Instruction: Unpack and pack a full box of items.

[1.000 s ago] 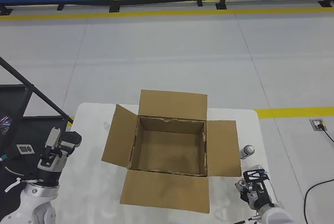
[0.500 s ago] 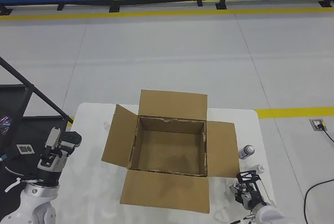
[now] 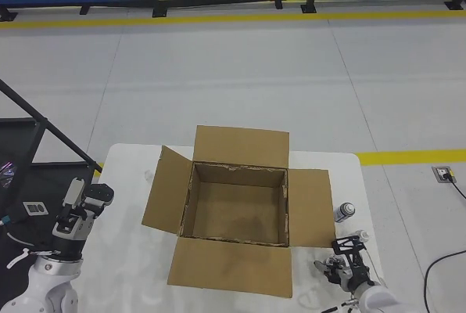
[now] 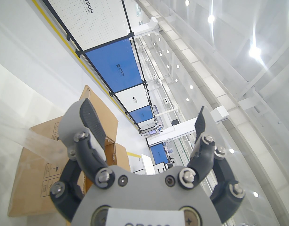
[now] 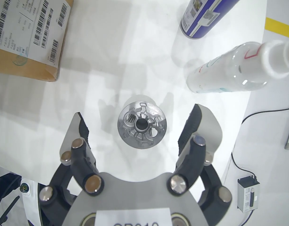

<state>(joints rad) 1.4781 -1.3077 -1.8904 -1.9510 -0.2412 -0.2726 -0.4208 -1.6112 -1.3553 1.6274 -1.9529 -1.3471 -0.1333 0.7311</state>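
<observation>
1. Near right corner of the worktop (image 3: 123,235): right gripper (image 5: 137,115) has its fingers spread wide and grips nothing. The round metal part (image 5: 142,128) stands between them, touching neither.
2. Left edge: left gripper (image 4: 144,118) is wide open, holds nothing and points upward.
3. Right edge, beyond the part: clear bottle (image 5: 229,74), then blue spray can (image 5: 210,5), both standing.
4. Mid-worktop: cardboard box (image 3: 237,207), flaps open.

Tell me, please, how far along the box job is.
Done: the box looks empty; spray can, bottle and metal part sit on the table beside it. In hand: nothing gripped; the right gripper, jaws open, straddles the metal part. Remaining: repacking them. Left gripper open, idle.
</observation>
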